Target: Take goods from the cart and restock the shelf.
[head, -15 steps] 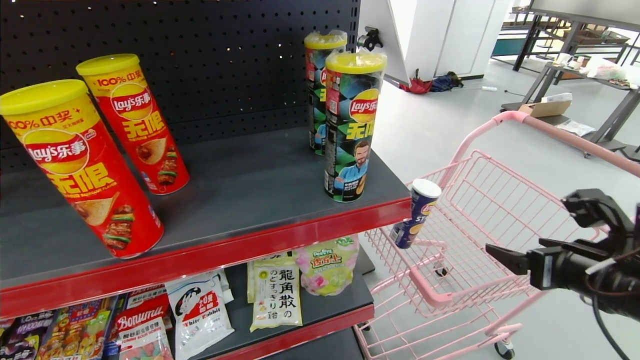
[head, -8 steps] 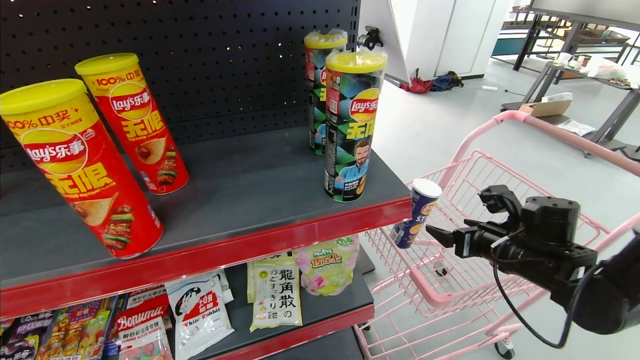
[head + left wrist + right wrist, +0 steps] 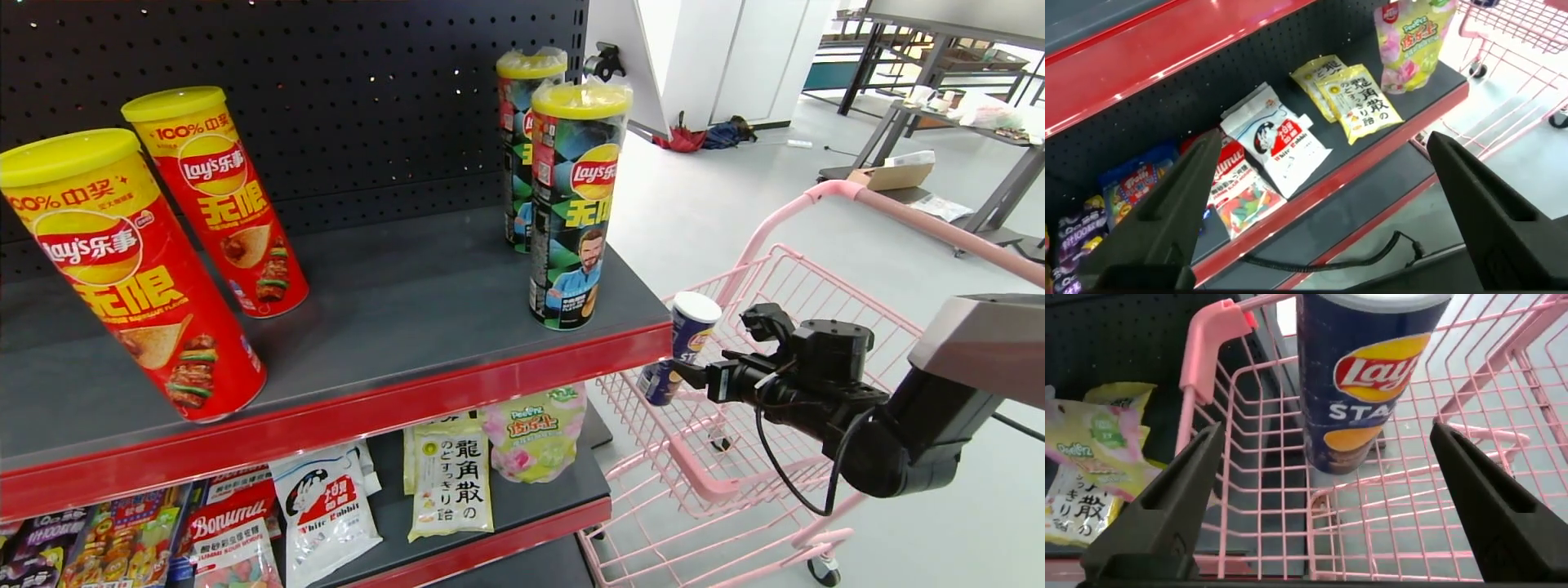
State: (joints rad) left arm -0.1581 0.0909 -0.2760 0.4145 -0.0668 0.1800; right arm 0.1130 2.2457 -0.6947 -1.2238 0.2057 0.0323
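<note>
The can point(image 3: 684, 343) leans in a corner of the cart point(image 3: 824, 282), lid toward 1 o'clock. A finger clipping it off-centre could knock it flat, and the spread jaws could snag the cart's side. The right gripper point(image 3: 714, 345) is wide open and holds nothing. The can sits at its 9 o'clock, just beyond its tips and centred between them in the wrist view.

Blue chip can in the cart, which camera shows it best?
Right wrist view: the blue chip can looms large ahead of the open right end effector. Head view shows it small, leaning in the pink cart. Left wrist view faces snack bags.
</note>
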